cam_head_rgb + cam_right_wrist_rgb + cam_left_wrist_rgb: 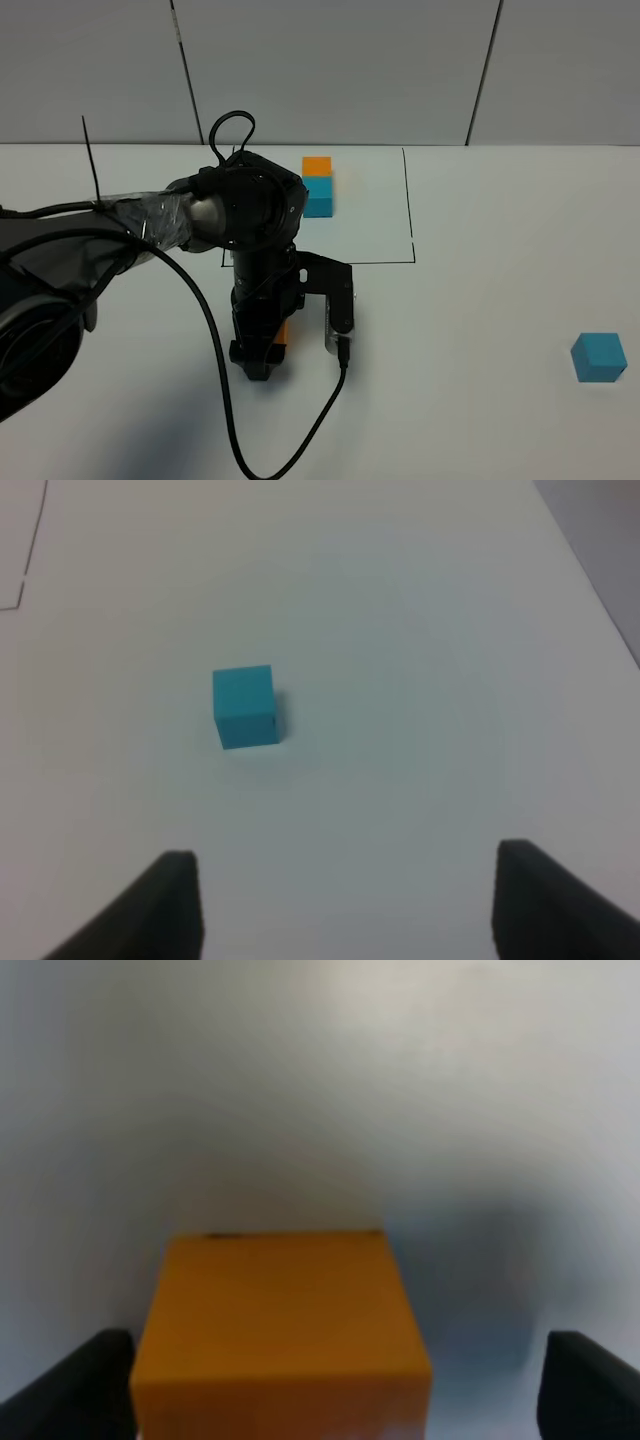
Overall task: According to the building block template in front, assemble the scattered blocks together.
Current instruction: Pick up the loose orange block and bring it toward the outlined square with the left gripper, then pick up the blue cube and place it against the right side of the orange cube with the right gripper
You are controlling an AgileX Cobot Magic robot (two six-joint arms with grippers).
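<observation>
The left gripper (340, 1390) is lowered with its jaws spread to either side of the orange cube (280, 1330), which is set on the white table (480, 300) just outside the template (318, 186) outline. The right gripper (345, 905) is likewise held apart, and the teal cube (245, 707) is seen ahead of it, untouched.

White tabletop (500, 420); pale grey wall panels (350, 70) behind, dark seams (484, 70); light prob. overhead.

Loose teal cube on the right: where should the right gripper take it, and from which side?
Probably across two opposite side faces of the teal cube, from above. It sits flat and alone on the table, every side free; the open right gripper looks wide enough to straddle it.
</observation>
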